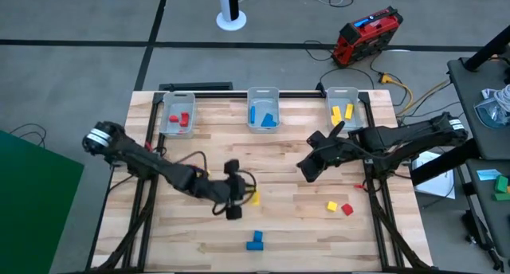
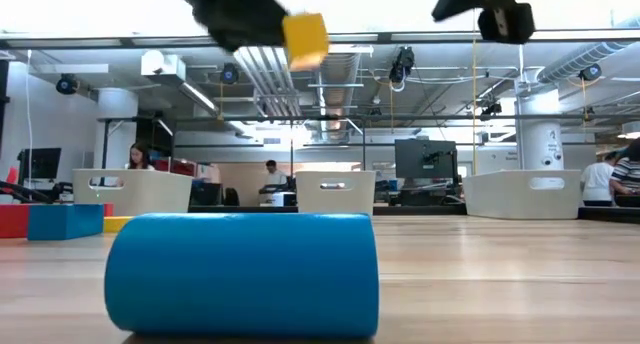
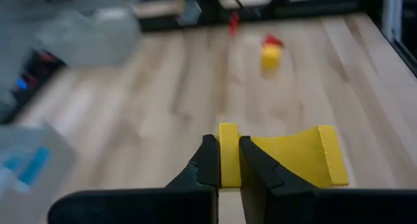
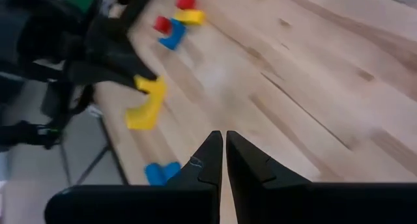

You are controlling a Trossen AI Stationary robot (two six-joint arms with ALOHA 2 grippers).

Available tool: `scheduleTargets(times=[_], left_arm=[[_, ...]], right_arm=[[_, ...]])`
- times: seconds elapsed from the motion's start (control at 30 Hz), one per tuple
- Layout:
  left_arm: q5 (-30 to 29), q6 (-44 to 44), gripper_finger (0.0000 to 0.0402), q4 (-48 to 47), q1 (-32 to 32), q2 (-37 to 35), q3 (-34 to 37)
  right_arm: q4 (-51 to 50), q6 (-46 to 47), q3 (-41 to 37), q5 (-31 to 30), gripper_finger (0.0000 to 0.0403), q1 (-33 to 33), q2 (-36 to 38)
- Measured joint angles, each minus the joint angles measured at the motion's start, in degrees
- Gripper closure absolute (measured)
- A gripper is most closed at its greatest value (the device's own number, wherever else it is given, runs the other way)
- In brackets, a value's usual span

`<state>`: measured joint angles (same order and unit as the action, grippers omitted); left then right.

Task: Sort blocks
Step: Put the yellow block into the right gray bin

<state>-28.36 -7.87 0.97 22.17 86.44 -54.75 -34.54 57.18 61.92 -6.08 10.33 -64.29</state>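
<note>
- Bins: three clear ones in a row at the table's far edge, all beyond my claws. The left bin (image 1: 177, 115) holds red blocks (image 1: 180, 119), the middle bin (image 1: 263, 108) blue blocks (image 1: 264, 115), the right bin (image 1: 343, 107) yellow blocks (image 1: 343, 112).
- Loose blocks: two touching blue blocks lie nearer the front edge than my left claw; one yellow cube (image 1: 331, 205) and one red cube (image 1: 347, 209) sit together between my right claw and the front edge.
- My left claw (image 1: 232, 192): the arm reaches out low across the table's middle, fingers pinching one yellow arch-shaped block (image 3: 287, 155), lifted clear of the wood.
- My right claw (image 4: 224, 149): the arm is stretched in from the right, raised above the table, fingers pressed together on nothing.
</note>
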Motion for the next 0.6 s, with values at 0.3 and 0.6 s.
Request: scheduleTargets(times=[0.3,0.6], left_arm=[[-2.6,8.7,0.0397,0.6,-3.4,-2.9,-4.9],[-2.6,18.6,0.0397,0.7,-6.1,-0.1,-12.6]], right_arm=[[9.9,-2.4,0.0,2.1,0.0390,0.2,0.0],[10.0,-1.2,-0.1,3.4,0.0343,0.2,0.0]])
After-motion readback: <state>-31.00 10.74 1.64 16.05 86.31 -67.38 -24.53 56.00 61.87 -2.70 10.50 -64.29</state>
